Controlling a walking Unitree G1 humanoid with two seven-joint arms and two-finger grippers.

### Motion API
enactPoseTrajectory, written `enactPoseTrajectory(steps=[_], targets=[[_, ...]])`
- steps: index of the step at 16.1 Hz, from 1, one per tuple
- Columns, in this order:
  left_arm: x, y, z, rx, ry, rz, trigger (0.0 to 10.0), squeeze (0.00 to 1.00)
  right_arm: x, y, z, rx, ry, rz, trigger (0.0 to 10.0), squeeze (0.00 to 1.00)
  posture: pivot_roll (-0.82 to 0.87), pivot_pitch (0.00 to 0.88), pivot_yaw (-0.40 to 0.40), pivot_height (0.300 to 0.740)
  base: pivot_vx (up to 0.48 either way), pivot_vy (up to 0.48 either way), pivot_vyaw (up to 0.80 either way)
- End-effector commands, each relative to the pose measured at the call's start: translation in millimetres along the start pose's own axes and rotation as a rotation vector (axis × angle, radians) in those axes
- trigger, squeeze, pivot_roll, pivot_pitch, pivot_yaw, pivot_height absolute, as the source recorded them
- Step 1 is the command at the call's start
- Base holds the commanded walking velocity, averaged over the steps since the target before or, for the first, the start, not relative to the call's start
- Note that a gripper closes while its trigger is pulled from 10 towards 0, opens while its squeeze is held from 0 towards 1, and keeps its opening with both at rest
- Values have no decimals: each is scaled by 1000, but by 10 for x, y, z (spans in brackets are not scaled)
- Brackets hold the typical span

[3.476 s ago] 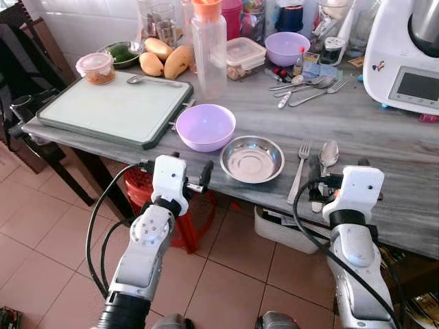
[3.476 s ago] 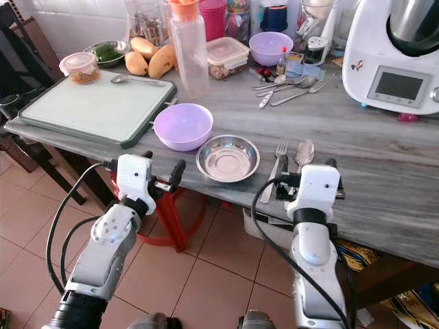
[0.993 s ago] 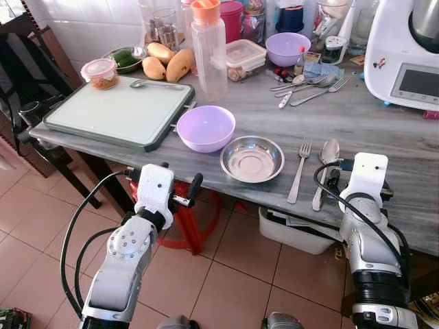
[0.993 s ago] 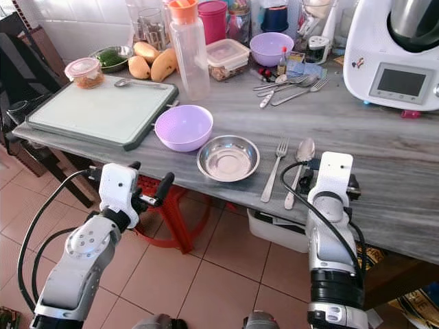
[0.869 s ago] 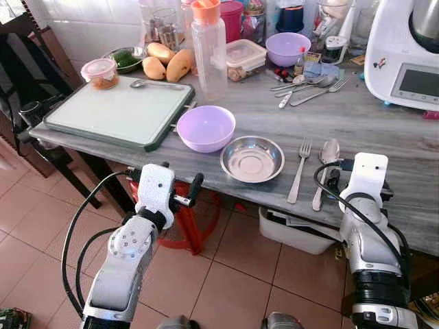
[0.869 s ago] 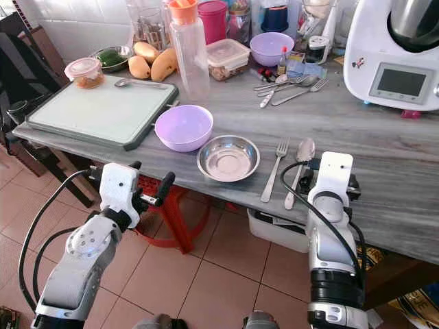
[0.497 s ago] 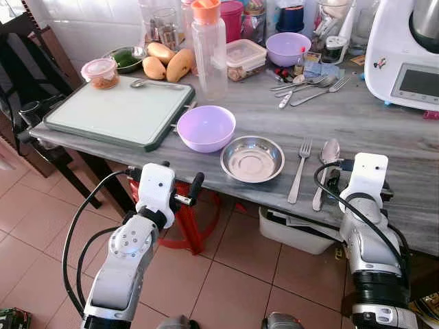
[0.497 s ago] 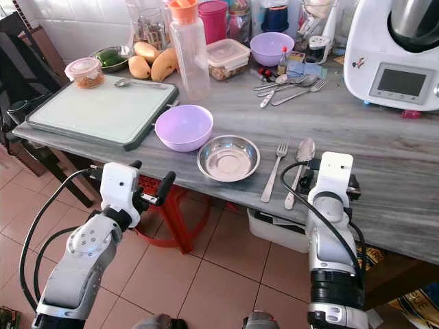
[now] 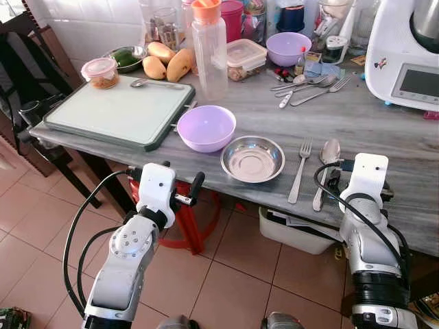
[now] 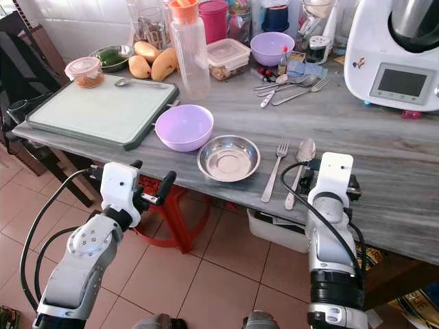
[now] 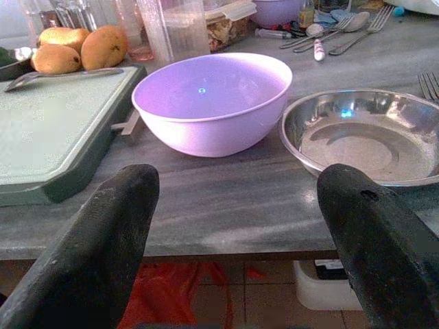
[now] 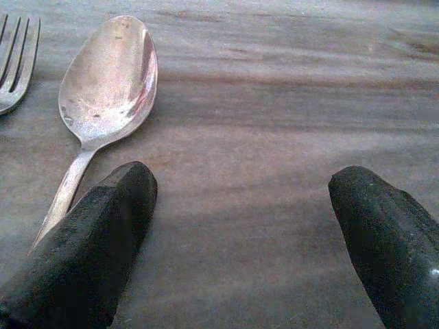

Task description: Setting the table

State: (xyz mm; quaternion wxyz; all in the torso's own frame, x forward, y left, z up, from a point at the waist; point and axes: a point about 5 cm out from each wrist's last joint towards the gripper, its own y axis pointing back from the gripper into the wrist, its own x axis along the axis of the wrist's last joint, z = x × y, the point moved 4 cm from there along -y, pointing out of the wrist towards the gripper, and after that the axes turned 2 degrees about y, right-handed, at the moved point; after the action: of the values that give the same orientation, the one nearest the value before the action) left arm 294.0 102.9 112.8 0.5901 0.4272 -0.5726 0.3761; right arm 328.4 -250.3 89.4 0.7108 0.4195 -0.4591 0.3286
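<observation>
On the grey table (image 9: 384, 130) a purple bowl (image 9: 206, 127) stands beside a shallow steel plate (image 9: 252, 158). A fork (image 9: 298, 171) and a spoon (image 9: 324, 168) lie side by side to the right of the plate. My left gripper (image 11: 236, 192) hangs open and empty just off the table's front edge, facing the bowl (image 11: 211, 99) and the plate (image 11: 363, 133). My right gripper (image 12: 243, 185) is open over the tabletop, with the spoon (image 12: 110, 75) just beside one finger (image 12: 89, 233).
At the back left lies a green cutting board (image 9: 116, 110), with mangoes (image 9: 168, 62) and a tall bottle (image 9: 209, 48) behind it. Loose cutlery (image 9: 309, 86), another purple bowl (image 9: 287, 46) and a white appliance (image 9: 408, 55) sit at the back right. A red stool (image 9: 195, 212) stands under the table.
Since 3.5 s ago the left gripper has drawn back from the table edge. The right gripper has shifted from over the spoon's handle to its right. Over the last second, nothing visible.
</observation>
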Motion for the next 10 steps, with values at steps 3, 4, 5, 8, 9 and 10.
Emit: enactPoseTrajectory(steps=[3,4,5,8,9,10], targets=[[13,-17,-30,3,-6,3,10000,0,-154,35,-70,21,10,-55,10000,0,-12,15,96,740,0,0,0],[13,-19,-29,3,-6,4,10000,0,-159,35,-72,21,8,-58,10000,0,-12,14,95,740,0,0,0],[16,-19,-24,3,-6,6,10000,0,-131,40,-49,5,-11,-39,10000,0,-12,15,95,740,0,0,0],[16,-21,-13,1,-5,6,10000,0,-122,31,-35,6,-4,-39,10000,0,-15,14,94,740,0,0,0],[16,-23,-10,0,-4,7,10000,0,-117,27,-57,18,-8,-37,10000,0,-14,14,94,740,0,0,0],[16,-23,-10,0,-4,6,10000,0,-112,27,-69,22,-9,-36,10000,0,-14,14,94,740,0,0,0]])
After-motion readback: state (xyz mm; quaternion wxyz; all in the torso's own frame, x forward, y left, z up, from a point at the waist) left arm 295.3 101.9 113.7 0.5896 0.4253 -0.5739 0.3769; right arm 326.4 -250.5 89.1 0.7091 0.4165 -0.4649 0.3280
